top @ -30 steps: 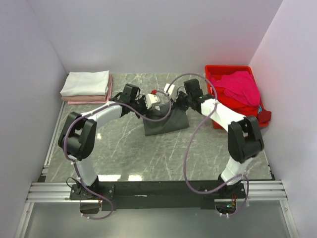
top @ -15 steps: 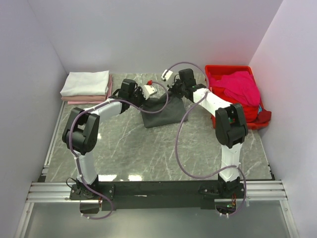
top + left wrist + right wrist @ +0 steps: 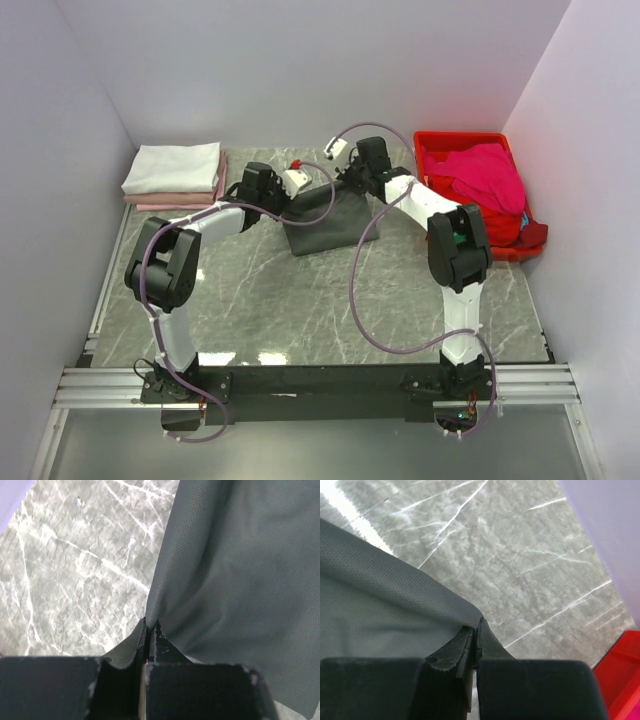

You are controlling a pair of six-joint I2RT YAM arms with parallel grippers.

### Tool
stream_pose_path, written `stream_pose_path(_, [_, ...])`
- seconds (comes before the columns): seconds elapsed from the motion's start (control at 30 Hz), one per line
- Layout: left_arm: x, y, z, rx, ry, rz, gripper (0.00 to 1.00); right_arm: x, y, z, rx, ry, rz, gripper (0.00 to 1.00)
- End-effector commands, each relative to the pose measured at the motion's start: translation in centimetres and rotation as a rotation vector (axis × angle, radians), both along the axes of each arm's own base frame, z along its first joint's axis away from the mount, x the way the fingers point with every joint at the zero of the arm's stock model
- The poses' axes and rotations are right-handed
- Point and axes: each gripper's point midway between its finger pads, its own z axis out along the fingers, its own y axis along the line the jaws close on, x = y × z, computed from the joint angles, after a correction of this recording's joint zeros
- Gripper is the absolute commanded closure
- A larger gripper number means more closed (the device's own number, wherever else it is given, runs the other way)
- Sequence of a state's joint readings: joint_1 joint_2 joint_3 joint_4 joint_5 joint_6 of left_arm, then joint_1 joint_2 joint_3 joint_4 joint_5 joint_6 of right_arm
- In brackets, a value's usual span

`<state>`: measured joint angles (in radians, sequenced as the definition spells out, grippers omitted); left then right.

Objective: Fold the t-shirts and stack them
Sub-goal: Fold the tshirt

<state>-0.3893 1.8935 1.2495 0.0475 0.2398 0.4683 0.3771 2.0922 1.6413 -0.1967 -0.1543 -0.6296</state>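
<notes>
A dark charcoal-grey t-shirt (image 3: pixel 325 222) lies partly folded at the back middle of the marble table, its far edge held up by both grippers. My left gripper (image 3: pixel 291 186) is shut on the shirt's far left corner; in the left wrist view the cloth (image 3: pixel 235 580) is pinched at the fingertips (image 3: pixel 150 628). My right gripper (image 3: pixel 346 178) is shut on the far right corner, with the hem (image 3: pixel 380 610) running into the closed tips (image 3: pixel 476 625). A folded white t-shirt (image 3: pixel 172 167) lies on a folded pale pink one (image 3: pixel 180 202) at the back left.
A red plastic crate (image 3: pixel 468 141) stands at the back right, with a magenta t-shirt (image 3: pixel 487 176) heaped in it and a dark red cloth hanging over its right side. Its corner (image 3: pixel 620 677) shows in the right wrist view. White walls close in the back and sides.
Both grippers have moved toward the back wall, carrying the grey shirt's far edge with them. The shirt has slid back and its far edge is straighter.
</notes>
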Motion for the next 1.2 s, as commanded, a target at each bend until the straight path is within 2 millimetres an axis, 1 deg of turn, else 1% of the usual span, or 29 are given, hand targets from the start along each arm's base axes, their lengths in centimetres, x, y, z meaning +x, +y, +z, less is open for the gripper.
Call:
stream_pose_path(0.0, [1.4, 0.4, 3.7, -0.041, -0.08, 0.067, 1.0, 2.0, 0.5, 1.6, 0.015, -0.074, -0.034, 1.0])
stream_pose_path(0.17, [1.6, 0.8, 4.4, -0.045, -0.097, 0.097, 1.0, 2.8, 0.6, 0.9, 0.0, -0.072, -0.05, 1.0])
stream_pose_path(0.2, [2.0, 1.5, 3.8, -0.028, -0.087, 0.142, 1.0, 3.3, 0.5, 0.8, -0.004, -0.08, -0.058, 1.0])
stream_pose_path(0.23, [2.0, 1.5, 3.7, -0.028, -0.087, 0.142, 1.0, 3.3, 0.5, 0.6, -0.005, -0.077, -0.058, 1.0])
stream_pose_path(0.37, [2.3, 1.7, 4.3, -0.034, -0.104, 0.164, 1.0, 3.9, 0.8, 0.7, 0.001, -0.087, -0.07, 1.0])
stream_pose_path(0.4, [2.4, 1.7, 4.2, -0.033, -0.099, 0.172, 1.0, 4.2, 0.8, 1.0, 0.005, -0.095, -0.074, 1.0])
stream_pose_path(0.43, [2.5, 1.8, 4.2, -0.03, -0.1, 0.179, 1.0, 4.3, 0.8, 0.8, 0.004, -0.092, -0.077, 1.0])
stream_pose_path(0.6, [3.2, 2.1, 4.1, -0.023, -0.104, 0.206, 1.0, 4.9, 1.1, 0.9, 0.003, -0.111, -0.09, 1.0])
stream_pose_path(0.63, [3.3, 2.1, 4.0, -0.019, -0.106, 0.206, 1.0, 5.0, 1.0, 0.6, -0.002, -0.108, -0.097, 1.0])
stream_pose_path(0.67, [3.4, 2.1, 3.9, -0.022, -0.102, 0.214, 1.0, 5.3, 1.0, 0.9, 0.003, -0.119, -0.105, 1.0])
stream_pose_path(0.73, [3.6, 2.4, 4.2, -0.024, -0.123, 0.23, 1.0, 5.5, 0.9, 0.8, 0.005, -0.124, -0.123, 1.0])
stream_pose_path(0.83, [3.8, 2.7, 4.4, -0.026, -0.137, 0.256, 1.0, 5.8, 1.3, 0.6, 0.002, -0.136, -0.127, 1.0])
stream_pose_path(0.87, [3.9, 2.8, 4.0, -0.02, -0.126, 0.263, 1.0, 6.2, 1.1, 0.8, -0.005, -0.147, -0.142, 1.0])
stream_pose_path(0.9, [3.9, 2.9, 3.6, -0.017, -0.114, 0.264, 1.0, 6.2, 1.4, 0.4, -0.009, -0.146, -0.142, 1.0])
stream_pose_path(0.93, [4.1, 2.7, 3.6, -0.016, -0.111, 0.265, 1.0, 6.4, 1.4, 0.2, -0.013, -0.149, -0.148, 1.0])
stream_pose_path(0.97, [4.2, 2.7, 3.0, -0.014, -0.094, 0.268, 1.0, 6.8, 1.4, 0.4, -0.016, -0.166, -0.162, 1.0])
stream_pose_path(1.0, [4.4, 3.2, 2.8, -0.002, -0.098, 0.298, 1.0, 7.0, 1.3, 0.3, -0.019, -0.173, -0.177, 1.0])
stream_pose_path(1.07, [4.5, 3.2, 2.1, -0.004, -0.08, 0.31, 1.0, 7.4, 1.8, 0.0, -0.024, -0.174, -0.177, 1.0])
stream_pose_path(1.1, [4.5, 3.2, 1.9, -0.007, -0.067, 0.315, 1.0, 7.6, 1.6, -0.2, -0.035, -0.177, -0.192, 1.0])
stream_pose_path(1.13, [4.9, 3.2, 2.2, -0.014, -0.061, 0.32, 1.0, 7.6, 2.0, -0.4, -0.04, -0.177, -0.19, 1.0])
stream_pose_path(1.17, [5.0, 3.2, 1.3, -0.027, -0.027, 0.346, 0.97, 7.9, 2.1, -0.1, -0.039, -0.19, -0.2, 0.89])
